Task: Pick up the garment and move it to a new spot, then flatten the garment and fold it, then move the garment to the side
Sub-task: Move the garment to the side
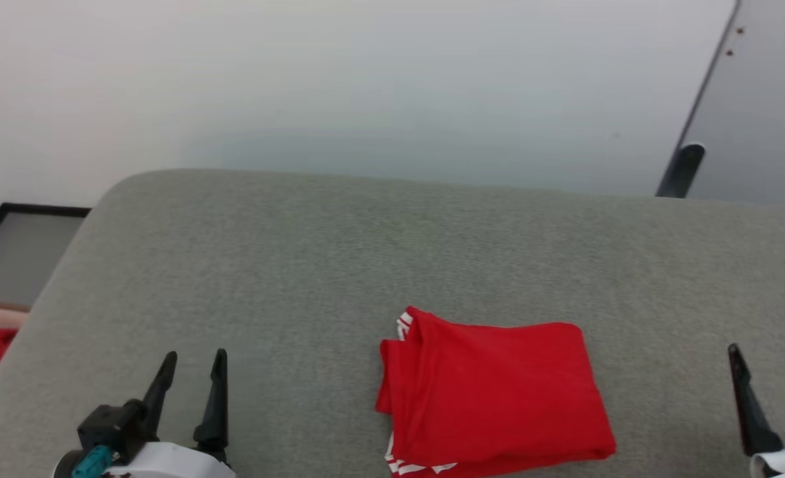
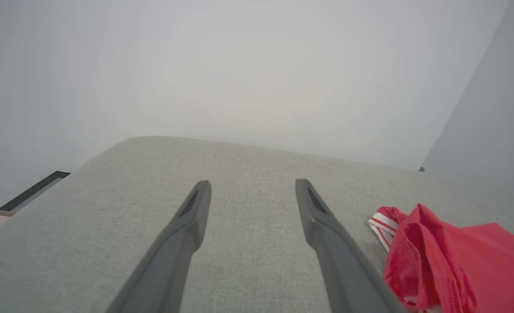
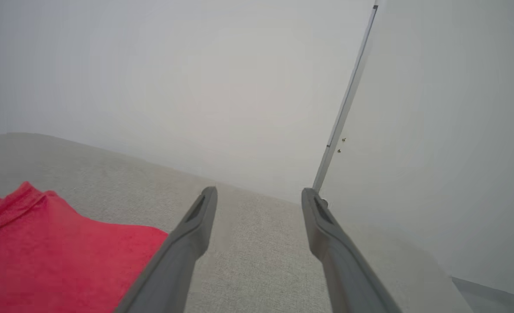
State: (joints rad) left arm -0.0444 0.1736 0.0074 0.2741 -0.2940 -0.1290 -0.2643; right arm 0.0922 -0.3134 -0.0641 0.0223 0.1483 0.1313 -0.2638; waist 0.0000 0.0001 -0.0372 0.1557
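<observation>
Grey fabric surface below pale wall, door at right.

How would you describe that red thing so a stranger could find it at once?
Start at the broad grey fabric surface. Close to the robot, between its left fingers and right fingers, lies the garment. It is a neat bright red folded rectangle with white stripes peeking from its left corners.

The garment is made of soft, matt red cloth. The table top under it is covered in coarse grey weave. Fingers of the left gripper are finished matt, plastic-looking.
</observation>
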